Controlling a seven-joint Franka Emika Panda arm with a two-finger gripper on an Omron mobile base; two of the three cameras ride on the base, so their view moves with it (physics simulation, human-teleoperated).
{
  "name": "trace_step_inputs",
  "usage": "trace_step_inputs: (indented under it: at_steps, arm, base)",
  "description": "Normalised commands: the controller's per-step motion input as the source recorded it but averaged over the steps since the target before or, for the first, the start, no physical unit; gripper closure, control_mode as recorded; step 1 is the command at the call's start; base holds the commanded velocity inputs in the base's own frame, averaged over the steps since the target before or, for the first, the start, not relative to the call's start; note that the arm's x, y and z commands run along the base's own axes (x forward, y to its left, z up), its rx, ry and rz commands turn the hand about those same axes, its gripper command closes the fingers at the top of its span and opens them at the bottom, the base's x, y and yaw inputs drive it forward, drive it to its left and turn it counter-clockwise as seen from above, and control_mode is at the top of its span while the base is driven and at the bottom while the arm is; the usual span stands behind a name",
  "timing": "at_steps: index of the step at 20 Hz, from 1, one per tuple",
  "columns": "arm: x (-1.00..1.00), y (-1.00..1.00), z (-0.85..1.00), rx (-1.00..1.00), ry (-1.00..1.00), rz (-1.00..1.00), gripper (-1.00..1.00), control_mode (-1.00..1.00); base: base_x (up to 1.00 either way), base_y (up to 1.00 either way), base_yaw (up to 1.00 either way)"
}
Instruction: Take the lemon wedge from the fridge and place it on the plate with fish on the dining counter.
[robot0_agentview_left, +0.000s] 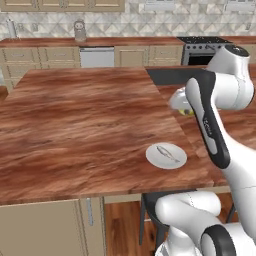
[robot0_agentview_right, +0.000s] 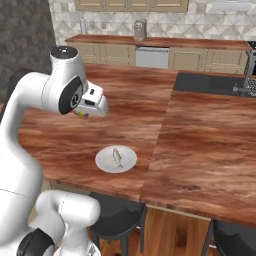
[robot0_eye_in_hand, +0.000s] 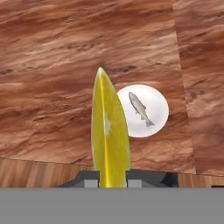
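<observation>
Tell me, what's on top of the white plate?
A small grey fish lies on the white plate. In the hand view, the lemon wedge in the gripper covers the plate's left edge, so that bit is hidden.

dishwasher (robot0_agentview_left: 97, 56): silver, under the wall counter (robot0_agentview_left: 90, 42)
stove (robot0_agentview_left: 202, 49): right of dishwasher
jar (robot0_agentview_left: 80, 31): on counter above dishwasher
sink (robot0_agentview_right: 212, 82): dark, right of dishwasher
stool (robot0_agentview_right: 117, 220): dark, foreground

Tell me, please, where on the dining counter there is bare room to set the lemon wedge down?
Most of the dining counter is bare wood: the wide stretch left of the plate with fish, and the section right of it toward the sink. On the plate, bare white rim flanks the fish. The gripper holds the lemon wedge above.
</observation>
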Motion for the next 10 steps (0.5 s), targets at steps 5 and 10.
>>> trace_step_inputs:
  at_steps: [5,10]
  arm:
    - [0.50,-0.09,-0.54,-0.01,0.04,0.02,1.00,-1.00]
    - [0.02,0.00,-0.41,-0.02,0.13,0.03,1.00,-1.00]
  base:
    - [0.00,0.00,0.00]
    - [0.00,0.00,0.00]
